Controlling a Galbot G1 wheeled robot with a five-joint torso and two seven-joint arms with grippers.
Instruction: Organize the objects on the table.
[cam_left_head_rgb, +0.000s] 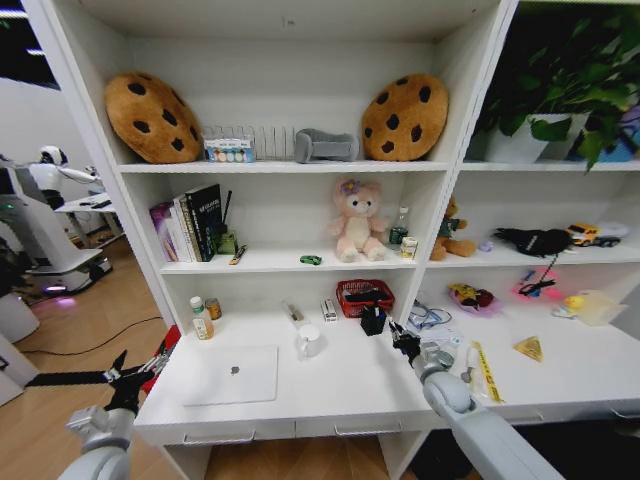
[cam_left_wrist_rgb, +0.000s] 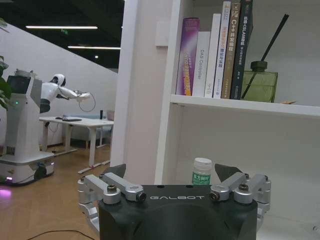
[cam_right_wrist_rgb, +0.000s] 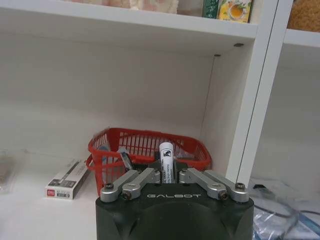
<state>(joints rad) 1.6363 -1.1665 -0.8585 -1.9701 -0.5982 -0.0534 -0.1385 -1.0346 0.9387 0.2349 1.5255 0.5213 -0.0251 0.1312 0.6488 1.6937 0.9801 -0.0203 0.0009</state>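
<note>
While left fingers (cam_left_wrist_rgb: 172, 182) gape off-table, right fingers (cam_right_wrist_rgb: 166, 176) seemingly pinch a white tube (cam_right_wrist_rgb: 166, 161) before the red basket (cam_right_wrist_rgb: 197, 152).

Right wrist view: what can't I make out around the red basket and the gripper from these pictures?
- Right gripper: shut on a white tube; its lower end sits hidden between the links, label too small to read.
- Red basket: contents behind the mesh and the gripper body cannot be told.
- Small boxed item: print too small.
</note>
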